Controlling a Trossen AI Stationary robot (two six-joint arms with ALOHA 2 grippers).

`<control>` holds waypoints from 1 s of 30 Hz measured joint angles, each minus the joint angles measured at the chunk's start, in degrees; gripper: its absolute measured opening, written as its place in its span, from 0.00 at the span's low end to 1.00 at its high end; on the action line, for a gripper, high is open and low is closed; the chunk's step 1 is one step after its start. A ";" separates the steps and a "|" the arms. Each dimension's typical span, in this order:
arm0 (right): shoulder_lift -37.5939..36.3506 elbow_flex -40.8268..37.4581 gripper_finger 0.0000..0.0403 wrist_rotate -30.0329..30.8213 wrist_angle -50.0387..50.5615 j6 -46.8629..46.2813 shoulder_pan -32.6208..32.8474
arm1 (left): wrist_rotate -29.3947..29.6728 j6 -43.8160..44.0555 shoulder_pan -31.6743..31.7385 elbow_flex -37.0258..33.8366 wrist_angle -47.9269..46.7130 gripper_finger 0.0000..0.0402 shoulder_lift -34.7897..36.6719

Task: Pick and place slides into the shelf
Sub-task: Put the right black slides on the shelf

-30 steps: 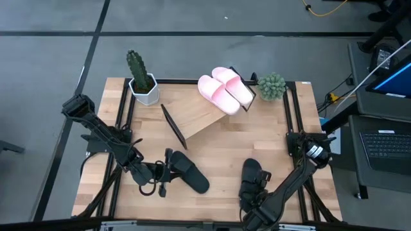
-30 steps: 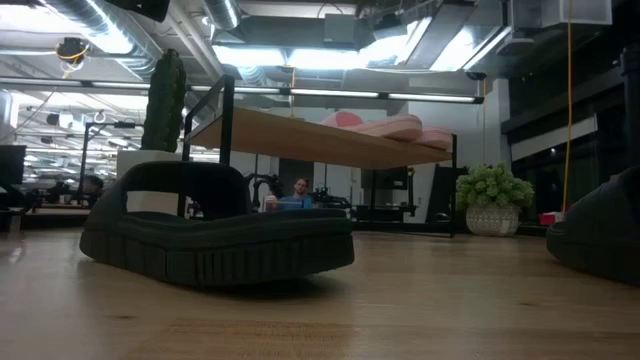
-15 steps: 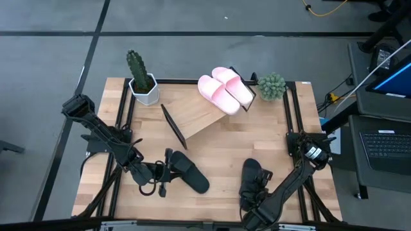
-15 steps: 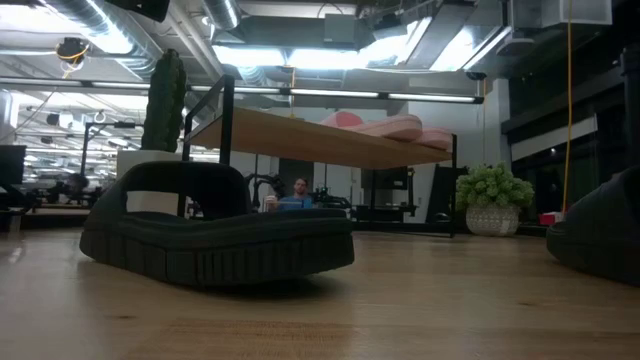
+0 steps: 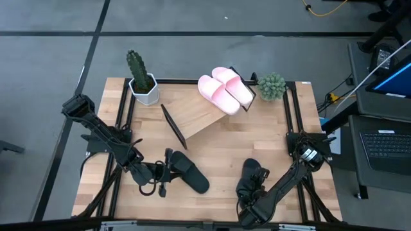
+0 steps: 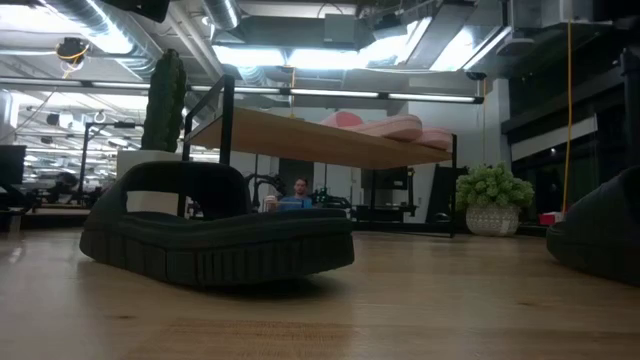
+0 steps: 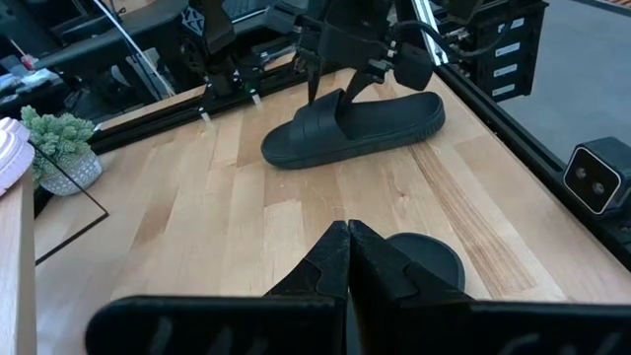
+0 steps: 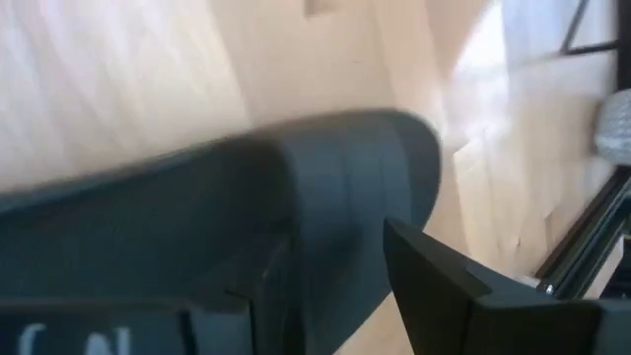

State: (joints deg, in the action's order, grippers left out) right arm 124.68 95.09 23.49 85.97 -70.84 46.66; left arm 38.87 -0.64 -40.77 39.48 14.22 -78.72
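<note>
Butcher-block wooden tabletop point(image 5: 218, 144), grey floor around; left gripper point(image 5: 162, 172) closed beside black slide point(image 5: 189, 173); right gripper point(image 5: 255, 183) spread over other black slide point(image 5: 247, 173).

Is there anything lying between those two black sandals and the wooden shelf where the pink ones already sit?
Nothing visible does. The two black slides lie on bare table in front of the shelf. The pink slides fill its right end; the left part is free.
</note>
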 joint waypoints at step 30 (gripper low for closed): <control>-0.05 0.15 0.02 1.60 4.00 0.59 -0.03 | 0.00 -0.02 0.02 0.00 -0.09 0.00 0.00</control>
State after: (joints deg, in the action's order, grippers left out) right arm 124.64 95.23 25.10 89.97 -70.25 46.63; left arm 38.87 -0.67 -40.75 39.48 14.13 -78.72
